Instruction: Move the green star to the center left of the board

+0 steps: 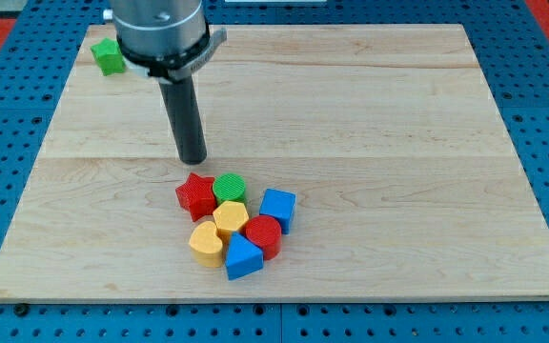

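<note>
The green star lies near the board's top left corner, close to the board's left edge. My tip rests on the wooden board left of the middle, well below and right of the green star. It stands just above a cluster of blocks, close to the red star and the green cylinder, touching neither as far as I can see.
The cluster also holds a yellow hexagon, a yellow heart, a red cylinder, a blue cube and a blue triangle-like block. The arm's body hangs over the board's top left.
</note>
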Robot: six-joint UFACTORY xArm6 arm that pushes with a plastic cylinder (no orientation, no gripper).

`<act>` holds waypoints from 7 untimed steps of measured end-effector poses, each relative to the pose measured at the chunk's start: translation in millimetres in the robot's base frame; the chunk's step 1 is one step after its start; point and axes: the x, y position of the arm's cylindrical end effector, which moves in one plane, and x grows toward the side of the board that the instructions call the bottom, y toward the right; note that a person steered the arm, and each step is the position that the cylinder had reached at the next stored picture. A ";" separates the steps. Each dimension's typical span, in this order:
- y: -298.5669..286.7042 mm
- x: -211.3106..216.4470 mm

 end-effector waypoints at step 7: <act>38.2 -22.5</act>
